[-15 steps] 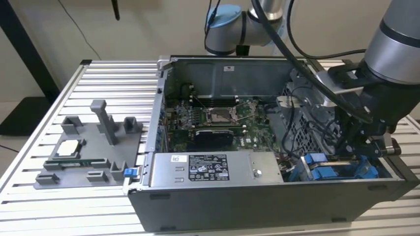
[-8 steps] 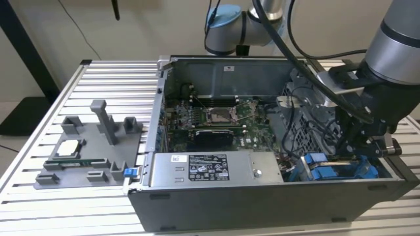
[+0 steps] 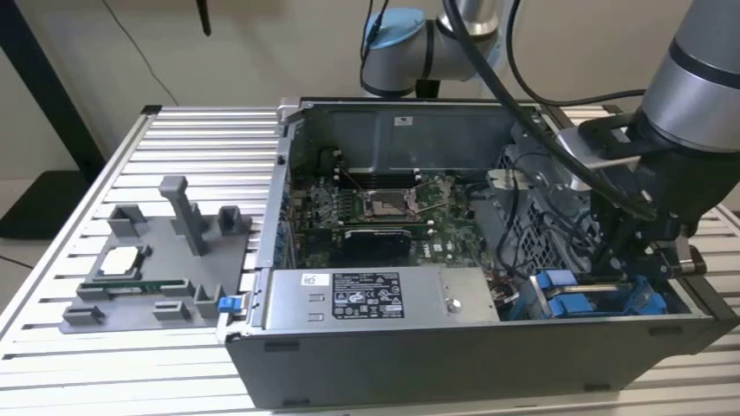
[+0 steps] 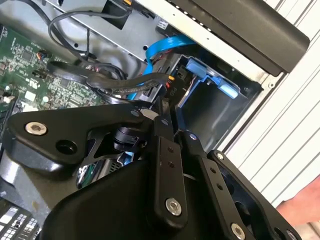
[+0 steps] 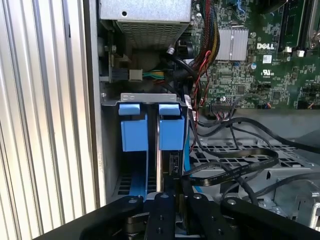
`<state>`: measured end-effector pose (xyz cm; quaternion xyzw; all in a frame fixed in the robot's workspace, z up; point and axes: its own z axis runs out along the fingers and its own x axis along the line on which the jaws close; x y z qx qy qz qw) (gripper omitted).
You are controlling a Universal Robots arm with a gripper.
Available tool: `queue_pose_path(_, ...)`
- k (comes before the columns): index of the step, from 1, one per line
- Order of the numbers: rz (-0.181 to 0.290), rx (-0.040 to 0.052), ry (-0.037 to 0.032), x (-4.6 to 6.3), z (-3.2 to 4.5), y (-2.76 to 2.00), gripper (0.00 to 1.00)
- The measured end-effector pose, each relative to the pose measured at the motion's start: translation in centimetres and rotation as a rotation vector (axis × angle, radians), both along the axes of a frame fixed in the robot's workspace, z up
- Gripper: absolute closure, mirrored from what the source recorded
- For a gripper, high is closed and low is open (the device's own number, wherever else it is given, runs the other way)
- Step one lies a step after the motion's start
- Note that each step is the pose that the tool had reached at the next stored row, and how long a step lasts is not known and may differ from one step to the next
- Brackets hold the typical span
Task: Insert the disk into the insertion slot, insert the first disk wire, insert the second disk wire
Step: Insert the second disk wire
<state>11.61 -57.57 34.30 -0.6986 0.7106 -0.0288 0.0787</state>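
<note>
So in the exterior view my arm is reaching down into the open PC case (image 3: pixel 347 364) at the exterior view's right, with my gripper (image 3: pixel 647 260) hanging just above the insertion slot (image 3: pixel 590 299), the bay with the bright blue tabs in the case's near corner, right beside the grey power-supply box (image 3: pixel 370 299). In the second wrist view I'm looking past my gripper (image 4: pixel 167 107), whose fingers are sitting close together, pretty much a narrow pinch around a black cable connector (image 4: pixel 172 90), though I can't tell for sure that they're clamping it. The blue-framed bay (image 4: pixel 210 80) is just past the tips, with a blue ribbon cable (image 4: pixel 162 47) looping over it. In the first wrist view the two blue latch tabs (image 5: pixel 150 125) are sitting side by side straight ahead of my fingers (image 5: pixel 165 200), and the disk (image 5: pixel 172 162) is already seated in the slot, edge-on between them.
</note>
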Motion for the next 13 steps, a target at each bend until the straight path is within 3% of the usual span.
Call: queue_pose_path(13, -0.004, 0.0001, 0.0000, 0.01, -0.37, 0.23, 1.00)
